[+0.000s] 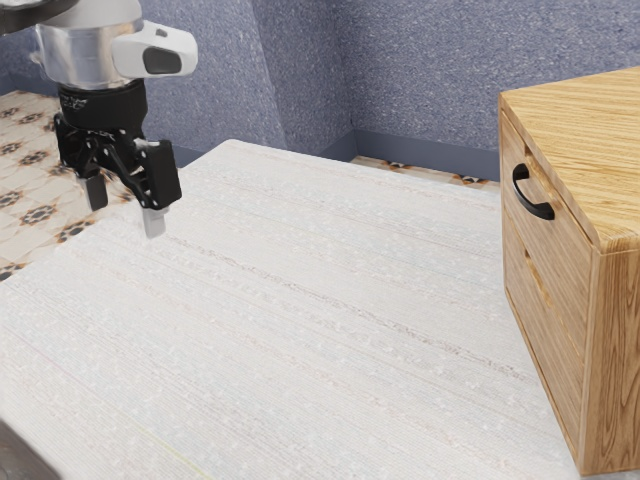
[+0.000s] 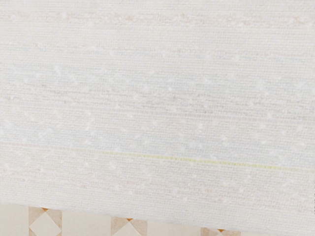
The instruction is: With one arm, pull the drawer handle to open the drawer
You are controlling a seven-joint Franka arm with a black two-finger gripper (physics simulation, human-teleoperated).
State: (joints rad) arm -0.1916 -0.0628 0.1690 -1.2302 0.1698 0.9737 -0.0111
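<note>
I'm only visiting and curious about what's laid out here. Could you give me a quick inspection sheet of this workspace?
Surface: whitish table with a woven, fabric-like look.
Job's things: wooden cabinet at the exterior view's right; black handle on its top drawer, which looks shut.
Clutter: nothing seen.
Grippers: gripper open, holding nothing, above the table at the exterior view's left, far from the handle.
Cables: nothing seen.
Surroundings: blue-grey wall; patterned tile floor.
</note>
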